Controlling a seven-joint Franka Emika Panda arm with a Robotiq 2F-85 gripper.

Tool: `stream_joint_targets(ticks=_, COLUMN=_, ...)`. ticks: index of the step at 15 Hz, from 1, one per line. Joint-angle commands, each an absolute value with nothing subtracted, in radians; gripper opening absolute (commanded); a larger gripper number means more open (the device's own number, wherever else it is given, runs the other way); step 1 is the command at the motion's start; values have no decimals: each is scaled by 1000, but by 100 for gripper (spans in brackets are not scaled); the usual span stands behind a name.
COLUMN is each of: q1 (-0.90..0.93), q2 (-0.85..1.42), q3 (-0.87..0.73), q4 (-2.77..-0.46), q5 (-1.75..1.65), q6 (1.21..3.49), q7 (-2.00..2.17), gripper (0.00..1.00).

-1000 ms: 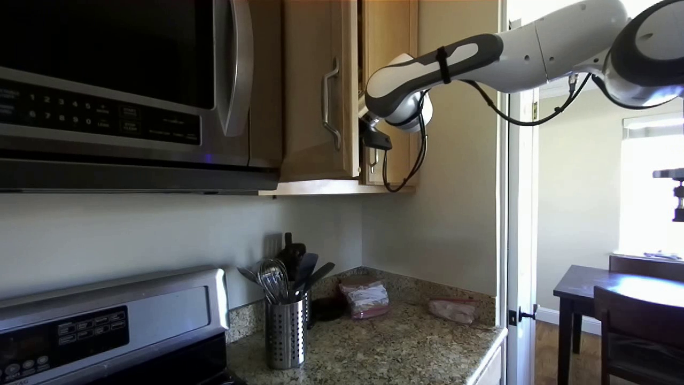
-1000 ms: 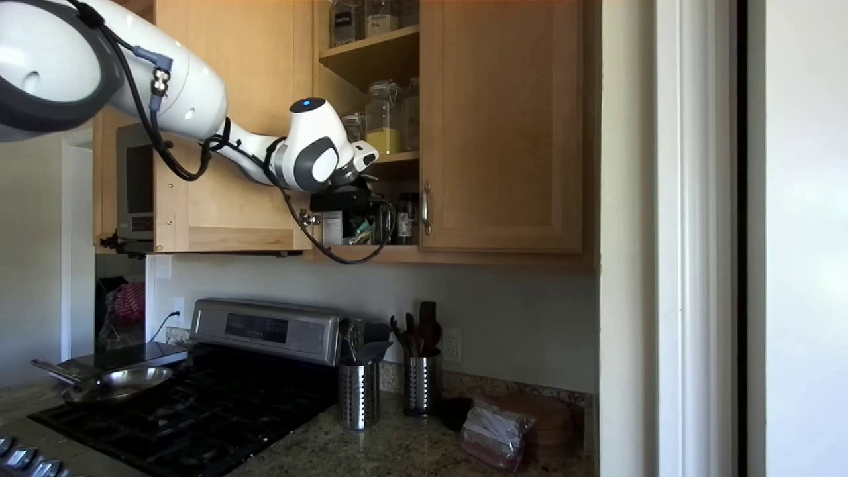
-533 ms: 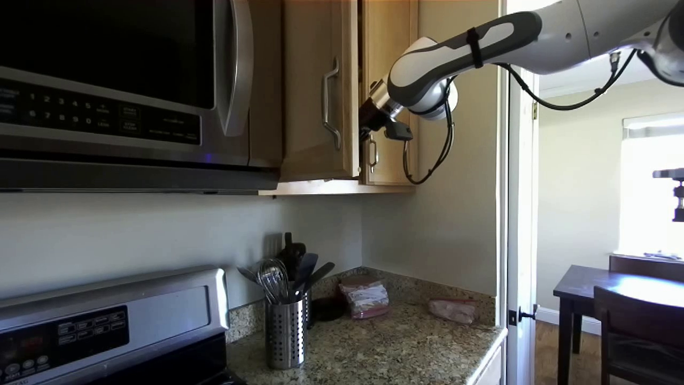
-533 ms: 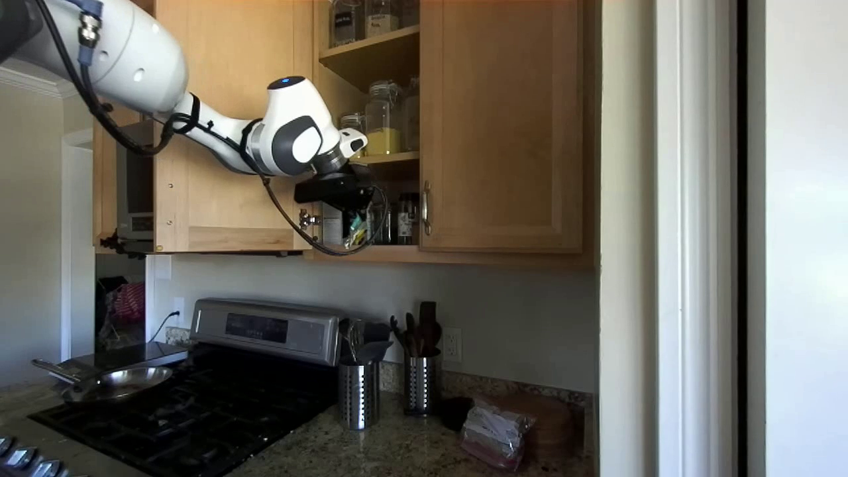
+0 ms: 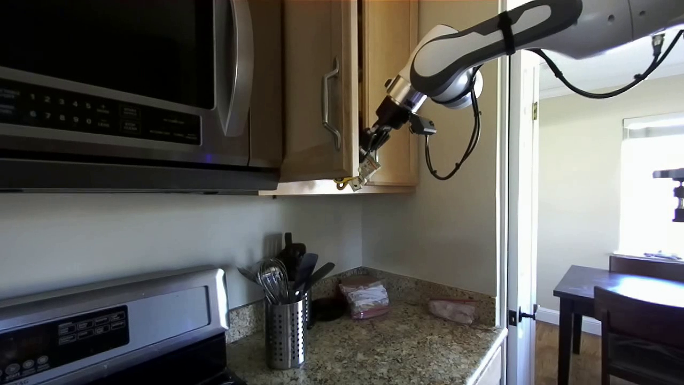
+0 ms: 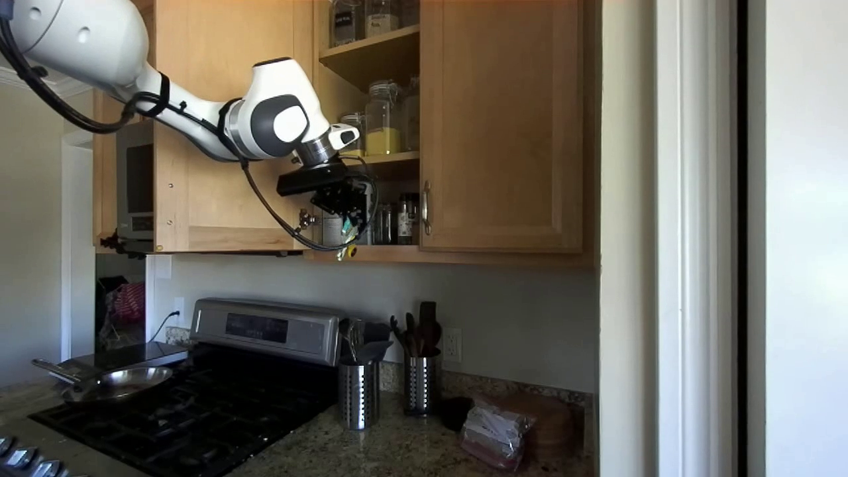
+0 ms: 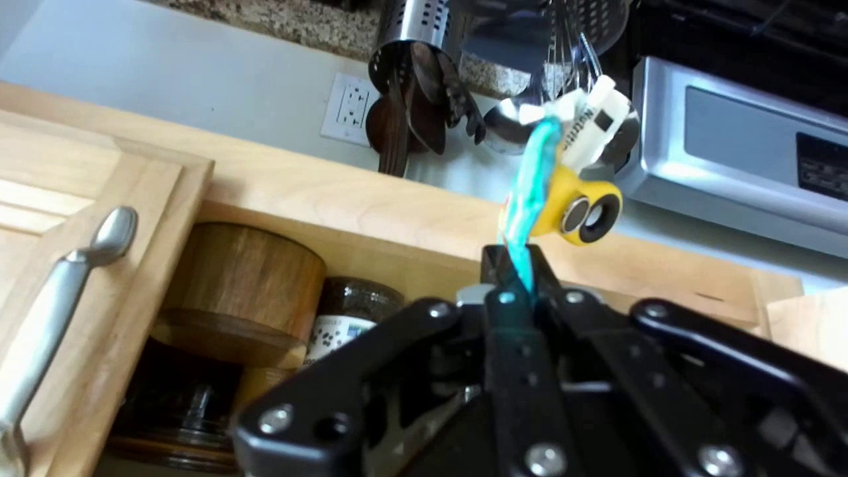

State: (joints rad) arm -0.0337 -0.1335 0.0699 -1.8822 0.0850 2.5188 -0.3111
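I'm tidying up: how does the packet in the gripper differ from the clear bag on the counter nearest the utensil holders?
The packet is clamped in the gripper; the clear bag lies on the counter. The packet shows teal and white; the clear bag is see-through and partly pinkish. A yellow clip-like piece shows at the packet; none shows on the clear bag. Both look like soft packaging.

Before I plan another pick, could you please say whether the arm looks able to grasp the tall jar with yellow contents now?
Probably not: the gripper holds a teal packet, so its jaws look occupied, though the open cabinet door seems to leave the tall jar exposed.
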Motion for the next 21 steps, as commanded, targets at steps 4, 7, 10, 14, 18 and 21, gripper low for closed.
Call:
stream_joint_targets(ticks=4, q1=4, q2=-158, q3=55, q4=-1987, q5=33, q6=2447, q7=-229, gripper=6)
stream_joint_targets(ticks=7, q1=11, q2=-149, q3=59, q4=-2023, q5=16, q6=2436, q7=-199, gripper=5)
stream_joint_targets(ticks=10, q1=11, q2=-139, q3=62, q4=-2054, q5=-14, q6=2445, q7=-160, gripper=6)
stream_joint_targets(ticks=14, q1=9, q2=-121, q3=65, q4=-2090, q5=-69, q6=2441, q7=-99, gripper=5)
stream_joint_targets(ticks=18, q1=16, q2=-76, q3=65, q4=-2123, q5=-56, q6=2473, q7=-73, gripper=6)
stream_joint_targets(ticks=21, q1=17, q2=-12, q3=65, q4=-2122, q5=-65, q6=2503, q7=-46, gripper=6)
